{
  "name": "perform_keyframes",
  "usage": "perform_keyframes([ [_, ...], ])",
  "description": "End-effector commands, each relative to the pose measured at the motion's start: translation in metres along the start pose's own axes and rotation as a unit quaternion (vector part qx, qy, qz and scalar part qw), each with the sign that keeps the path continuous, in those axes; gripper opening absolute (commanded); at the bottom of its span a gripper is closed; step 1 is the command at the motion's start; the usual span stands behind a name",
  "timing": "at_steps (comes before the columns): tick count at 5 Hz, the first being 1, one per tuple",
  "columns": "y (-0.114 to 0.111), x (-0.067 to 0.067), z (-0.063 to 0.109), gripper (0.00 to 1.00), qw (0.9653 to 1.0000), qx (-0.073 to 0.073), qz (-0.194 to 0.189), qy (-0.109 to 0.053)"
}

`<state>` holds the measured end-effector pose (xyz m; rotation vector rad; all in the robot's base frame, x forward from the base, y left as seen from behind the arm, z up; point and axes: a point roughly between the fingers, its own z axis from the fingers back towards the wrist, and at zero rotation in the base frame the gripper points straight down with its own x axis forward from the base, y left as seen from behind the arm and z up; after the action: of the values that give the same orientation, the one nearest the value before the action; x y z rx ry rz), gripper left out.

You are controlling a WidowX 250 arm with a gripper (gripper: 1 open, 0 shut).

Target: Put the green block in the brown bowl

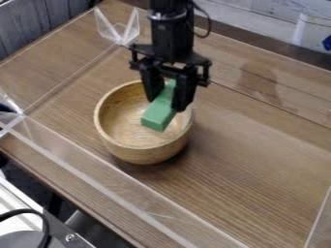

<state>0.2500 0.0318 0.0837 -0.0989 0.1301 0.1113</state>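
At the bottom and lower left of the frame I see the clear wall (77, 179) of a transparent enclosure, running diagonally across the wooden table (246, 145). Dark equipment sits outside it in the lower left corner; I cannot make out what it is.

Left of centre, the bowl (130, 140) stands upright on the table. It is round, thick-walled and light brown, with visible grain.

Directly above the bowl's right half, I see the gripper (169, 93) pointing straight down. Its black fingers (189, 89) are closed narrow on the upper end of the block (161, 108), which they hold tilted. The block's lower end reaches down inside the bowl's rim, near the middle of the bowl. I cannot tell whether that end touches the bowl's floor.

Above the gripper, the black arm (168, 29) rises out of the top of the frame.

Behind it, the far enclosure wall crosses the upper part of the frame, with a pale background beyond.
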Motion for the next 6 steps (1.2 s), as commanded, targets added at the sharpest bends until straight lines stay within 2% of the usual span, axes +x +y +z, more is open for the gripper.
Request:
perform_keyframes([
  [1, 0.012, 0.003, -0.001, 0.00, 0.9998, 0.007, 0.006, -0.016],
  [3, 0.023, 0.002, -0.012, 0.00, 0.9998, 0.009, 0.015, -0.008],
  [6, 0.025, 0.003, -0.016, 0.00, 0.9998, 0.009, 0.017, -0.001],
])
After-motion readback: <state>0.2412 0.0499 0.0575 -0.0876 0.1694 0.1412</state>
